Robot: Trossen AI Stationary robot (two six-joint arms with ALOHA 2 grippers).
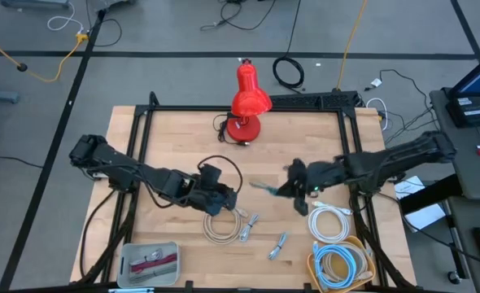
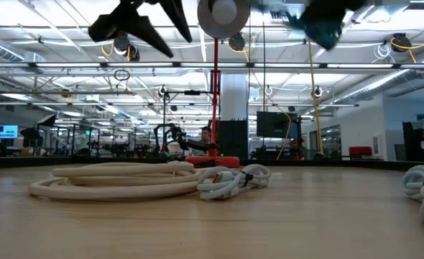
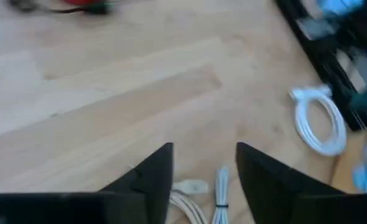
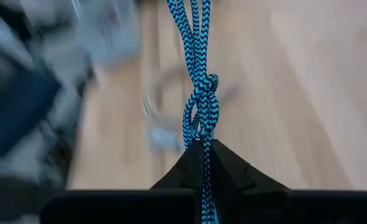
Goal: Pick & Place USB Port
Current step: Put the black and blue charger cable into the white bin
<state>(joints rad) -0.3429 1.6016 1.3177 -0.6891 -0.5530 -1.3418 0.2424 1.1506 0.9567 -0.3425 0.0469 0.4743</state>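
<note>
Blue braided cable [image 4: 199,93] is clenched in the right gripper [image 4: 205,146] mid-frame, unplaced; left gripper [image 3: 202,168] gapes empty.

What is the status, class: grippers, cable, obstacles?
Right gripper shut on blue braided cable, lifted above table. Left gripper open over beige cable coil. White cable coil lies nearby.

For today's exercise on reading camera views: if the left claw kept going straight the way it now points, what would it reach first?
Probably the bare table top: in the left wrist view the open left claw points past the beige cable coil's connector end on the wooden table. Depth is unclear; the low view shows the claw well above the table.
</note>
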